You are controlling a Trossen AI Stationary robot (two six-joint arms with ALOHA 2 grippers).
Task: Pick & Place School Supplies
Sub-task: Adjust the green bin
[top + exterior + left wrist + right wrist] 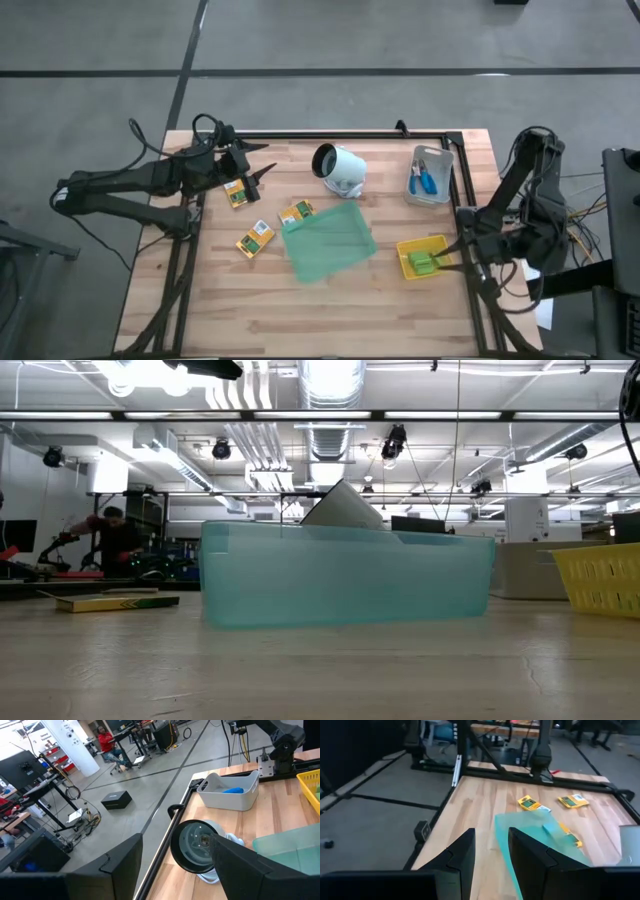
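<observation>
Three yellow-and-green packets lie flat on the wood in the high view: one (236,192) just below my left gripper (266,173), one (255,238) nearer the front, one (296,213) at the green tray's edge. Blue-handled scissors (425,181) lie in a grey bin (431,192). Light-green blocks (424,263) sit in the yellow tray (412,246). My left gripper (175,842) hovers open over the far-left part of the table. My right gripper (462,252) is open beside the yellow tray, at the right edge; its wrist view shows the fingers apart (491,834).
A flat translucent green tray (328,240) lies mid-table. A white round device (338,168) stands between the left gripper and the grey bin. A black frame runs along the table's edges. The middle of the low view is taken up by the green tray's wall (345,575). People sit in the room beyond.
</observation>
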